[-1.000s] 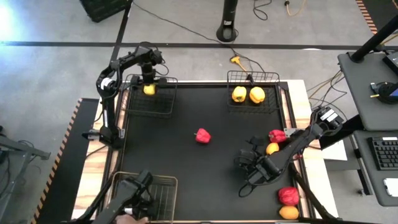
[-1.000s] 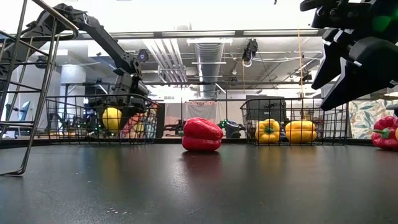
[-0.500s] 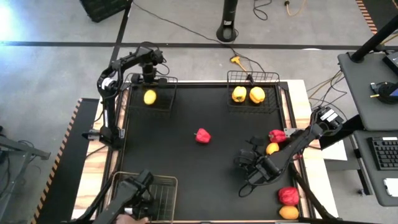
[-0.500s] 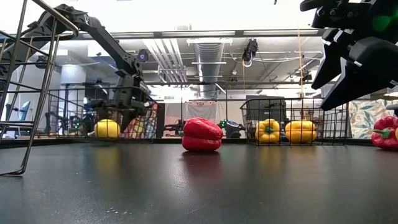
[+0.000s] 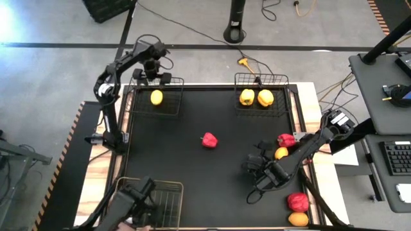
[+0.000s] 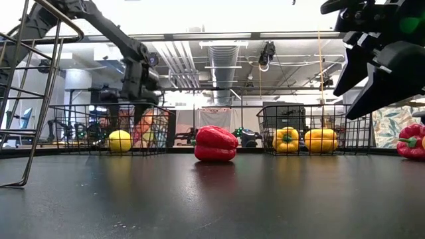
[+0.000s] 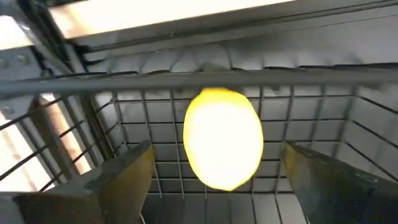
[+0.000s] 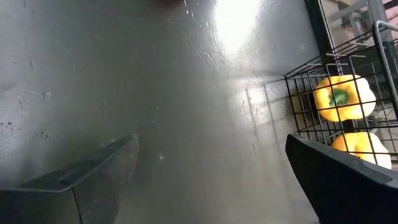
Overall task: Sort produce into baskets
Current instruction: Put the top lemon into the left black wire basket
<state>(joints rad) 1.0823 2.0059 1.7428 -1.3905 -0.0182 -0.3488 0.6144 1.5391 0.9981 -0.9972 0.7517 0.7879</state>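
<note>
A yellow round fruit [image 5: 156,97] rests on the floor of the far left wire basket [image 5: 168,109]; it also shows in the low view [image 6: 120,141] and the left wrist view [image 7: 222,138]. My left gripper [image 5: 151,70] hangs open straight above it, pointing down, clear of the fruit. A red pepper [image 5: 209,140] lies on the mat's middle. Two yellow peppers [image 5: 256,97] sit in the far right basket [image 5: 277,80]. My right gripper [image 5: 257,168] waits open above the mat's right part, with nothing between its fingers.
By the right edge lie a red pepper [image 5: 286,140] with an orange fruit [image 5: 280,153], and nearer the front another red pepper [image 5: 297,201] and orange fruit [image 5: 297,219]. A third basket [image 5: 168,196] stands at the near left corner.
My left gripper has let go of the yellow fruit, which dropped to the floor of the far left basket and lies there. The gripper has then risen straight up above the basket.
</note>
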